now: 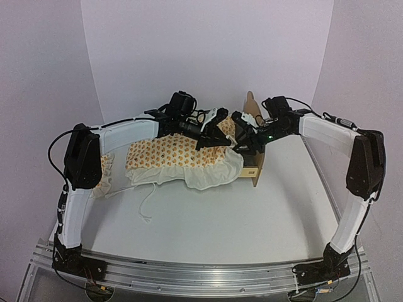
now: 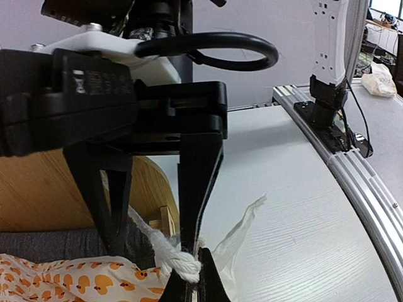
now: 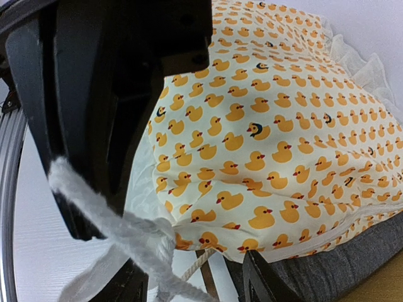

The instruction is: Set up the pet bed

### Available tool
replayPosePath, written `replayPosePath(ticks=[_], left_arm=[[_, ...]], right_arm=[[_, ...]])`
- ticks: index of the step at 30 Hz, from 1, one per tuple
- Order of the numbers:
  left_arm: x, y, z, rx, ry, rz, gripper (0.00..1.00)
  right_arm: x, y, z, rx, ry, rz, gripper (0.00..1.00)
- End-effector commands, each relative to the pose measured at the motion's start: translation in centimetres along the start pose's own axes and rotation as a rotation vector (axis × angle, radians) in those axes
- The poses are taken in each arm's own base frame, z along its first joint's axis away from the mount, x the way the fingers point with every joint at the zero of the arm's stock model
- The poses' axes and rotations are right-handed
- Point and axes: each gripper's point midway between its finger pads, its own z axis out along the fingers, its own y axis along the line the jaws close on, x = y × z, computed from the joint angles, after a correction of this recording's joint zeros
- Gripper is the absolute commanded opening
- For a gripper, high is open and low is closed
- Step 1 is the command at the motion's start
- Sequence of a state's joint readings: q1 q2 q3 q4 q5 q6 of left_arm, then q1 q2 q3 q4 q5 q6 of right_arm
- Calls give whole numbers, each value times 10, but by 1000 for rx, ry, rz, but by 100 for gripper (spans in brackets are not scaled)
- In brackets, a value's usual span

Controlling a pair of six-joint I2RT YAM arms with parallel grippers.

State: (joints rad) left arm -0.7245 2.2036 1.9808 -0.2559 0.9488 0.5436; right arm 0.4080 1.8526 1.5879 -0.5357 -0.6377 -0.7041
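While the left gripper pinches the bedding's cord (image 2: pixel 182 267), pulling could drag the bedding (image 1: pixel 176 154) off the frame (image 1: pixel 255 145).

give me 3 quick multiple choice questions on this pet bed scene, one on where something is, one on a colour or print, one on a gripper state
1. Where does the wooden headboard stand relative to the duck-print bedding in the top view?
A. at its right end
B. at its left end
C. flat underneath it

2. What print is on the bedding?
A. blue stripes
B. orange ducks on cream
C. green leaves

3. What is the left gripper doing?
A. hanging open over bare table
B. shut on a white cord
C. shut on the headboard

Answers:
1. A, the frame's upright board rises at the bedding's right end.
2. B, the right wrist view shows rows of orange ducks.
3. B, the left wrist view shows the knotted cord pinched at the fingertips.
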Motion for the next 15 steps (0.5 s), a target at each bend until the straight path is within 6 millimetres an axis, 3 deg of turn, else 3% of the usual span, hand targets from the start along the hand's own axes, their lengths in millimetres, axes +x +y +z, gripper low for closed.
replayPosePath(ticks=[1,9,10,13,15], left_arm=[[-25,-14,-5,62,-60,99,0],[-25,-10,-4,56,-68,105,0],[-26,-9,-4,55,-69,104,0],[-24,-9,-3,55,-66,99,0],[-22,-9,-3,53,-60,92,0]], right_arm=[[-47,-3,-23,37,-136,-72,51],[-41,-5,-15,44,-120,-97,45],[-41,-5,-13,40,-118,-93,39],[-44,-8,-13,52,-119,-95,3],[-50,-12,-20,88,-120,-103,0]])
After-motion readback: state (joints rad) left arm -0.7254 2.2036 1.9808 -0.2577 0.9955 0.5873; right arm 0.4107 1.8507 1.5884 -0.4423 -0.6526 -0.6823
